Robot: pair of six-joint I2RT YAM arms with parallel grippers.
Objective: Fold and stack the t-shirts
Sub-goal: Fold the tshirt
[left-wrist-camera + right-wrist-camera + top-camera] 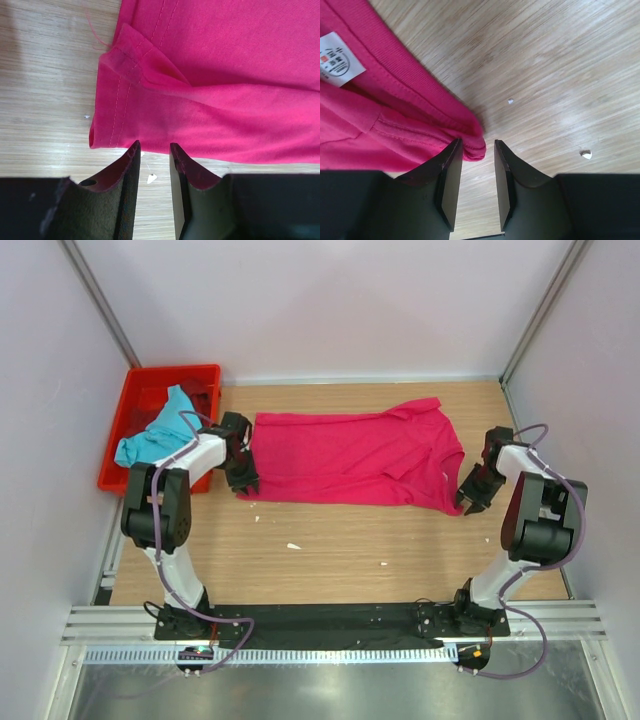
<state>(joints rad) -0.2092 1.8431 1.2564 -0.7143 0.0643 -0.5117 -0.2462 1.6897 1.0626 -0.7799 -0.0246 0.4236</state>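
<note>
Left wrist view: magenta t-shirt spread flat just ahead of left gripper, hem corner nearest the tips, none of it between them. Jaws narrowly parted, gripping nothing, bare table in the gap. Right wrist view: folded edge near the neck label right at the left fingertip of right gripper, contact unclear; jaws likewise narrowly parted, empty. Top external view: turquoise t-shirt heaped in red crate, just left of left gripper.

Overhead — wrist views near pink t-shirt
</note>
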